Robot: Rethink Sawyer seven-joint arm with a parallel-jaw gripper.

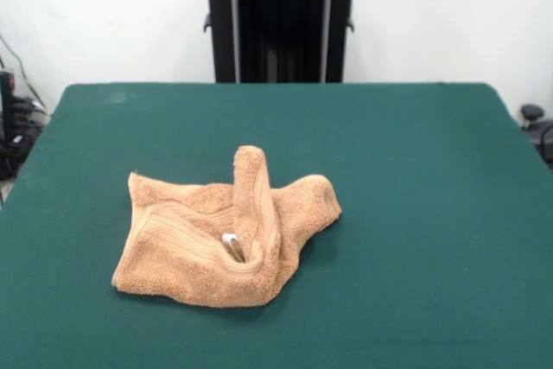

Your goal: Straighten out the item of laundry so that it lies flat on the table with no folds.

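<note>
The item of laundry, a tan terry-cloth towel [207,248], lies crumpled on the dark green table [415,179], left of centre and toward the near side. One fold [252,187] stands up in a narrow ridge above the rest. A woven band stripe runs along its lower left part. A small white tag [232,244] shows in the hollow beside the ridge. No gripper or arm shows in the front view.
The robot's black pedestal [281,23] stands behind the table's far edge. Cables and dark equipment [13,127] sit off the table's left side, and a dark object [536,123] sits off its right side.
</note>
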